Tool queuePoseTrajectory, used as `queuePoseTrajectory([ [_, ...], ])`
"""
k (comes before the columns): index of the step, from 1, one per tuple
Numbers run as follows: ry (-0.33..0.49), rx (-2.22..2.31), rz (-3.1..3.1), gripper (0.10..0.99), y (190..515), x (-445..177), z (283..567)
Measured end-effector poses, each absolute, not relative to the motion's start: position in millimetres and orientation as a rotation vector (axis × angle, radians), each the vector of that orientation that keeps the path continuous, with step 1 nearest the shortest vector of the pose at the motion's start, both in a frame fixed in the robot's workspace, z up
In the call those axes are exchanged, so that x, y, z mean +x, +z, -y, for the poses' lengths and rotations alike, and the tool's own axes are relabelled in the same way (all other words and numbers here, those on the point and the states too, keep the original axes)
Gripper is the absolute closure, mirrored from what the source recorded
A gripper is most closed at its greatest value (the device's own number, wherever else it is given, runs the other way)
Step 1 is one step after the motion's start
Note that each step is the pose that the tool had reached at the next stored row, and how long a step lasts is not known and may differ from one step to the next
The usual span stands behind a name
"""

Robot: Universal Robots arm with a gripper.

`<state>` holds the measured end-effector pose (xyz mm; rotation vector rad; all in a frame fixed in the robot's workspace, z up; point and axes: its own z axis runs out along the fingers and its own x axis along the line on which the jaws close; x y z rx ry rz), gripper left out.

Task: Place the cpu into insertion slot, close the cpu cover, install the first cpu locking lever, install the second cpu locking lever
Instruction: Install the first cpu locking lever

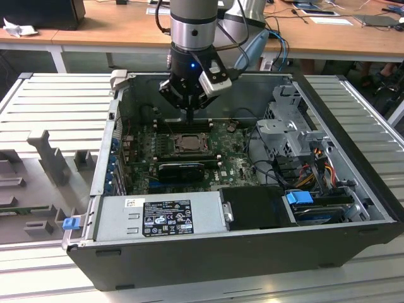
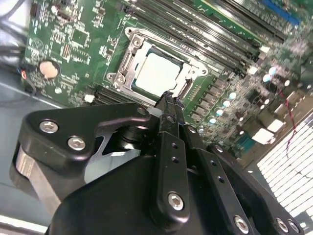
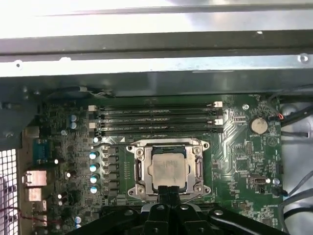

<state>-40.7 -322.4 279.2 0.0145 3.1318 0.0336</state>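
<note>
one upright arm point(image 1: 194, 25) over the case point(image 1: 252, 252), gripper point(image 2: 168, 97) pressed together by the edge of the cpu cover point(image 3: 138, 169)

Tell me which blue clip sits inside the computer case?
The blue clip on the exterior view's right, beside the coloured cables; the other blue clip sticks out past the case on that view's left.

Silver-grey cpu point(image 3: 167, 169), green motherboard point(image 3: 234, 147), black gripper point(image 2: 168, 97), blue latch point(image 1: 71, 222), dark grey computer case point(image 1: 221, 259).

Ribbed grey metal bench point(image 1: 63, 101). Open computer case point(image 1: 221, 259) lying flat on top; grey moulded blocks point(image 1: 53, 161) beside, exterior view's left.
</note>
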Motion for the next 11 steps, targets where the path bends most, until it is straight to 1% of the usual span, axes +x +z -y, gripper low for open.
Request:
queuePoseTrajectory([
  [9, 0.035, -0.287, -3.121, 0.98, 278.0, -40.7, 322.4],
  [10, 0.044, -0.315, -3.116, 0.98, 276.9, -42.2, 322.4],
  [11, 0.078, -0.286, -3.115, 0.98, 276.1, -42.7, 322.5],
])
